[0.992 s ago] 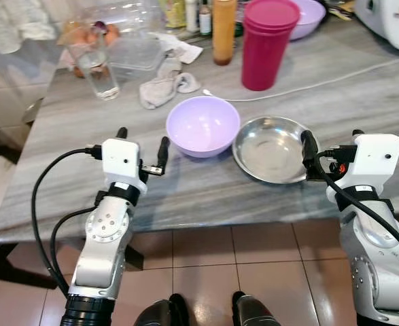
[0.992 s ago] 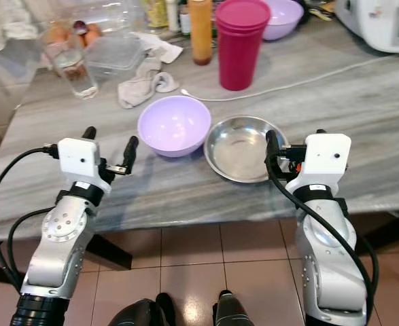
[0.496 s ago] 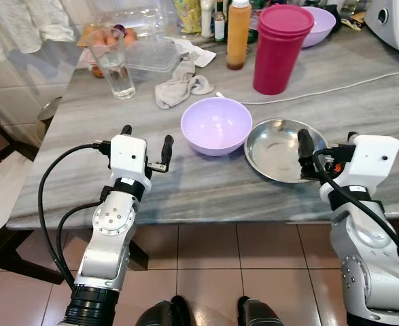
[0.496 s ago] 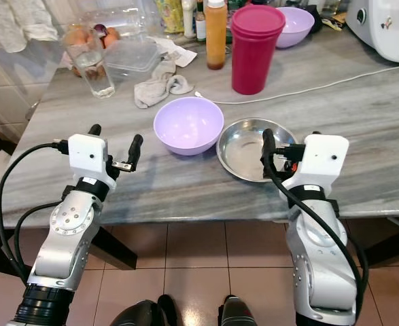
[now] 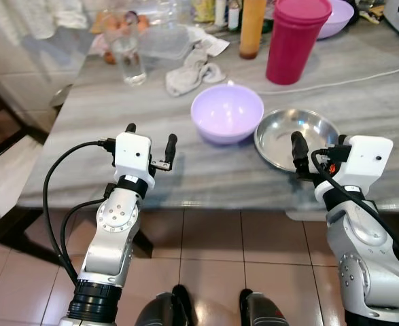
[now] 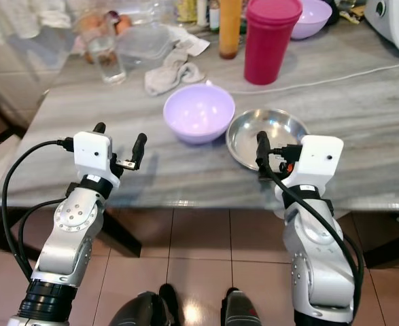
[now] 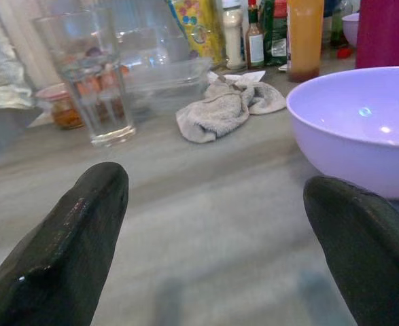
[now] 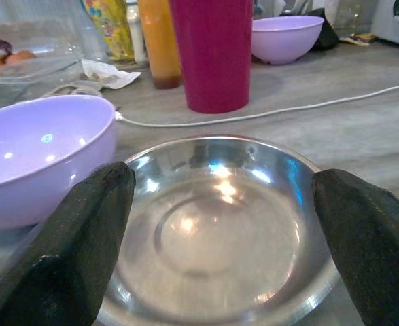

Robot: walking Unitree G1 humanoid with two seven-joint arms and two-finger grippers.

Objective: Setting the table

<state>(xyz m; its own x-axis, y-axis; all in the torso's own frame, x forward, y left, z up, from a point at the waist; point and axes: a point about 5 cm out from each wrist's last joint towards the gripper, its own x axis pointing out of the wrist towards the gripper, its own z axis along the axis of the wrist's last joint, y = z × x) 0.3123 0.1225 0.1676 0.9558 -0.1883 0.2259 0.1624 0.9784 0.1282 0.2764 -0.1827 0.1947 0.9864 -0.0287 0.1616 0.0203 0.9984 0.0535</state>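
Your right claw (image 5: 315, 153) hangs wide open and empty at the near rim of the shallow steel dish (image 5: 296, 136), apparently lined up for grasping near the grey marble desk's (image 5: 185, 173) front edge. Your left claw (image 5: 149, 139) is open too, empty, beside the lilac plastic bowl (image 5: 227, 112).

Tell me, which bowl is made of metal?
The shallow steel bowl before the right tool; the two others, beside it and far back, are lilac plastic.

No lettering can be read: the labels on the small sauce bottle (image 7: 255, 39) and yellow packet (image 7: 194, 27) are too blurred.
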